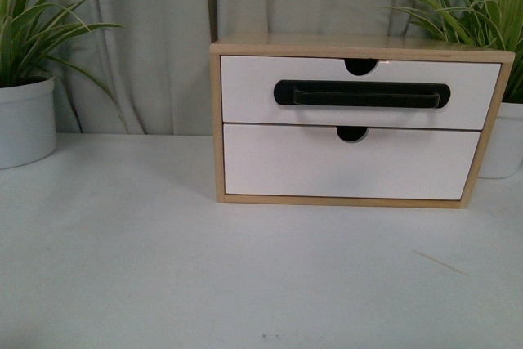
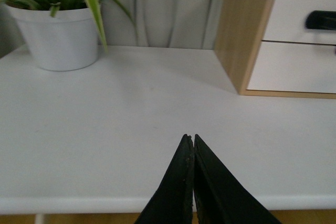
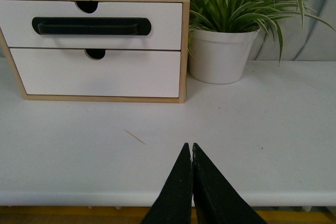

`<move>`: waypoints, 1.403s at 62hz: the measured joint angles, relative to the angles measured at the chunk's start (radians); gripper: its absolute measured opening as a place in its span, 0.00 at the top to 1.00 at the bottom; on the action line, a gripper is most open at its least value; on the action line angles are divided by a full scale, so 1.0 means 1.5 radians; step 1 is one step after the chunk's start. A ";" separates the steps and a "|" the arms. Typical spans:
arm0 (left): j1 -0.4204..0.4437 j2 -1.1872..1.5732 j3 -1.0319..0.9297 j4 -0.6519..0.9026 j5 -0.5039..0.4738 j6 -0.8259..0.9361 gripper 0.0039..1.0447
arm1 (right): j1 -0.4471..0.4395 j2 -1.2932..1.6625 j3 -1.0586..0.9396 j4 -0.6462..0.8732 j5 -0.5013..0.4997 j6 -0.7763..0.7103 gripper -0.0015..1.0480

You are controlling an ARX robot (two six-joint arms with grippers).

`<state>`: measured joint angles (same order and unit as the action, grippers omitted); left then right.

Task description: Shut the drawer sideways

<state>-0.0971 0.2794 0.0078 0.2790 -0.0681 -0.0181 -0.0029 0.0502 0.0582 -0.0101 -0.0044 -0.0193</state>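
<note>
Now drawer [image 1: 359, 91] flush in box [image 1: 216, 120]

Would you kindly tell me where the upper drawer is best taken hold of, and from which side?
Probably the long black bar handle across the drawer. It lies horizontal and stands proud of the glossy front, so approach head-on from the front, fingers above and below the bar. Both the left tool and right tool are shut, so one must open first.

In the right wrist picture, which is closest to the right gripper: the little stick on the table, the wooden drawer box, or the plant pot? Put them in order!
From the right gripper:
1. Little stick, on the table just ahead.
2. Wooden drawer box, further back.
3. Plant pot, beside the box, slightly further back.
</note>
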 joint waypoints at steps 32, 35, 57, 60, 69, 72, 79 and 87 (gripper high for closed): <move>0.063 -0.180 0.000 -0.182 0.046 0.007 0.96 | 0.000 -0.031 -0.035 0.004 0.000 0.004 0.99; 0.063 -0.182 0.000 -0.184 0.045 0.007 0.96 | 0.000 -0.031 -0.035 0.005 0.000 0.004 0.99; 0.063 -0.183 0.000 -0.185 0.045 0.007 0.79 | 0.000 -0.031 -0.035 0.004 0.000 0.004 0.86; 0.063 -0.183 0.000 -0.185 0.045 0.007 0.66 | 0.000 -0.031 -0.035 0.004 0.000 0.004 0.74; 0.063 -0.183 0.000 -0.185 0.045 0.007 0.29 | 0.000 -0.031 -0.035 0.004 0.000 0.004 0.37; 0.063 -0.183 0.000 -0.185 0.045 0.007 0.17 | 0.000 -0.031 -0.035 0.004 0.000 0.004 0.25; 0.063 -0.183 0.000 -0.185 0.045 0.008 0.06 | 0.000 -0.031 -0.035 0.004 0.000 0.005 0.09; 0.063 -0.183 0.000 -0.185 0.045 0.008 0.05 | 0.000 -0.031 -0.035 0.004 0.000 0.005 0.09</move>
<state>-0.0025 0.0044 0.0082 0.0021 -0.0002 -0.0067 -0.0029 0.0040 0.0063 -0.0036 -0.0040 -0.0120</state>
